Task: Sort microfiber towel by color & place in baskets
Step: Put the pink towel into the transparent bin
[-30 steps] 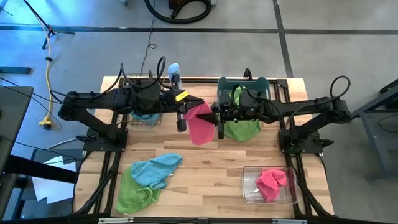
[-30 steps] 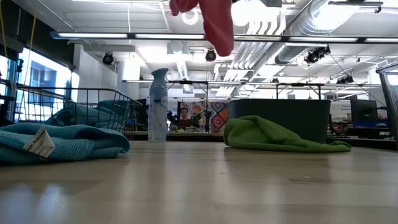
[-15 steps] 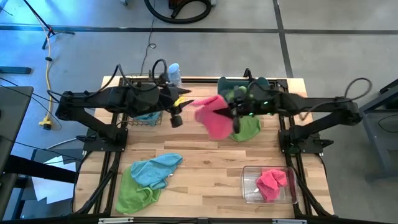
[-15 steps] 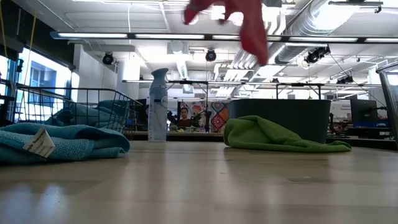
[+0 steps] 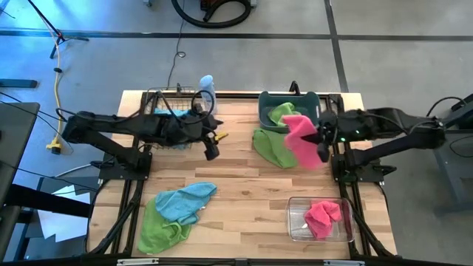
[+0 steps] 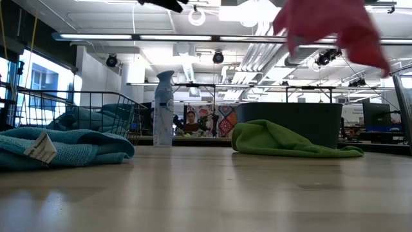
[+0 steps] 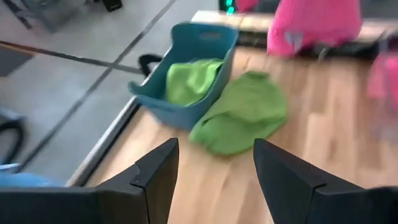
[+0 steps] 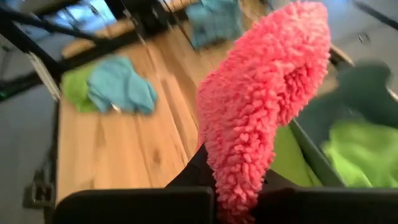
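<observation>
**Pink towel aloft, clear bin not yet reached**

Pink towel [image 5: 299, 139] hangs from the right gripper [image 5: 323, 144], pinched shut on one edge, above the table just beside the slate-blue tub [image 5: 289, 111]; from where I stand, a swing could drag its loose tail across the green towel [image 5: 270, 146] slumped against that tub, or a thin pinch could let it fall short of the clear bin [image 5: 319, 219]; the left gripper [image 5: 211, 148] hovers empty, fingers apart, near the wire basket [image 5: 168, 118]; the cloth is fuzzy, limp, bright.
</observation>
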